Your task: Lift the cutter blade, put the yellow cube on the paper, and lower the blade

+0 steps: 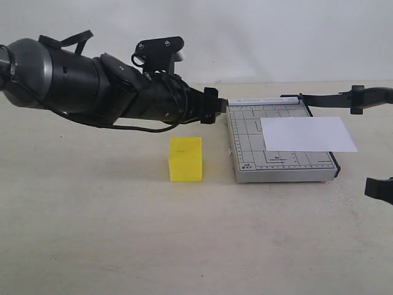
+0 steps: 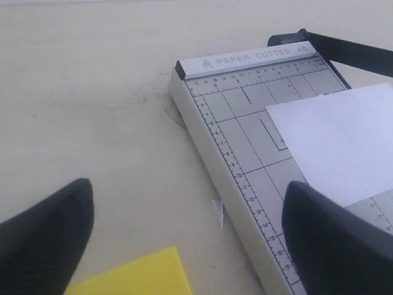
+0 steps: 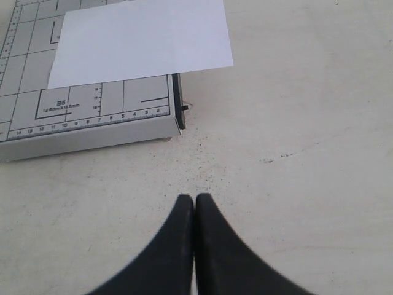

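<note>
Matte yellow cube (image 1: 185,158) sits on the bench (image 1: 92,233) beside the gridded grey cutter base (image 1: 245,138) bearing blank white paper (image 1: 307,134); left fingers (image 2: 49,233) gape empty, right fingers (image 3: 178,246) pressed together.

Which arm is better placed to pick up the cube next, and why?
Left. The left gripper is open close to the cube, which shows between its fingers in the wrist view. The right gripper is shut, beyond the cutter.
</note>
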